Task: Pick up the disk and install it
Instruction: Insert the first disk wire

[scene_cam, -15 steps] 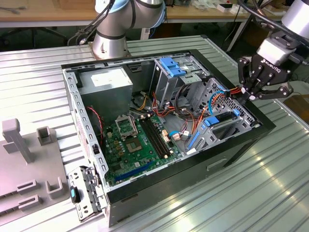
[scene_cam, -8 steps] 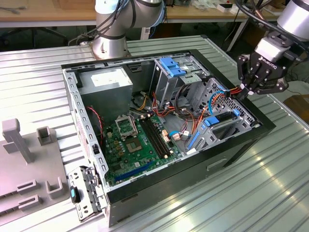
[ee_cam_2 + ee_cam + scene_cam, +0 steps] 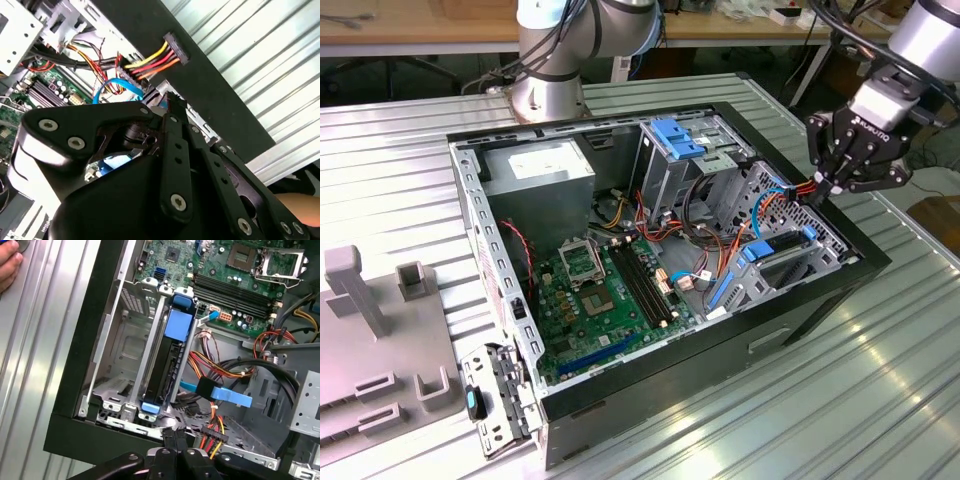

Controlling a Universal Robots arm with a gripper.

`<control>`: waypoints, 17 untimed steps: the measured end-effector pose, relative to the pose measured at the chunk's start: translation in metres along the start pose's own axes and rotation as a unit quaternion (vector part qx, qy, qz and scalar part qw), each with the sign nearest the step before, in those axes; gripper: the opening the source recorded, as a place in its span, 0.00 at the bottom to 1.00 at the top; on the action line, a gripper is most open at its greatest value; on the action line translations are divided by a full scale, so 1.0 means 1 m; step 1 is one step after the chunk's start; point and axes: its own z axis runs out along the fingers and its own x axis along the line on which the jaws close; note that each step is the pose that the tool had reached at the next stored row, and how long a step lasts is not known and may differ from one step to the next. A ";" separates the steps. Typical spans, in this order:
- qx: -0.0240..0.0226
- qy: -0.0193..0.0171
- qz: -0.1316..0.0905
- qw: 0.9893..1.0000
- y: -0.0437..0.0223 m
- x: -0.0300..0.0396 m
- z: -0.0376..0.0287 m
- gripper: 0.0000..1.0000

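From where I stand, the exterior view shows the open computer case (image 3: pixel 740 365) lying on a ribbed metal table (image 3: pixel 880 400). The gripper (image 3: pixel 828 183) hangs over the case's wall on the exterior view's right. Its fingers are drawn together tip to tip, and I can make out nothing between them. The disk (image 3: pixel 782 255) is already inside the case, standing on edge in the drive cage just under that wall, with its blue carrier ends showing.

In the second wrist view, the gripper (image 3: pixel 172 105) points at the inner edge of the case wall, closed and empty as far as I can see. The power plug (image 3: pixel 175 50), trailing yellow, red and orange wires, lies draped over the top of that wall, near the tips but apart from them. A blue data cable (image 3: pixel 117 85) loops just inside the case.

In the first wrist view, the disk (image 3: pixel 167 365) sits in its bay against the case wall. The power plug (image 3: pixel 216 432) lies just beside the gripper (image 3: pixel 175 436), and the data cable (image 3: pixel 230 396) hangs loose in the case beside the disk. A person's hand (image 3: pixel 7 262) rests outside the case.

To my eye the drive is seated and cabling is the step in hand, since neither lead looks joined. Taking hold of the plug would call for the fingers to part and square up across its narrow body.
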 end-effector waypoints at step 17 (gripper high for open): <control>-0.001 0.000 -0.057 0.998 -0.0137 -0.0237 0.0004 0.11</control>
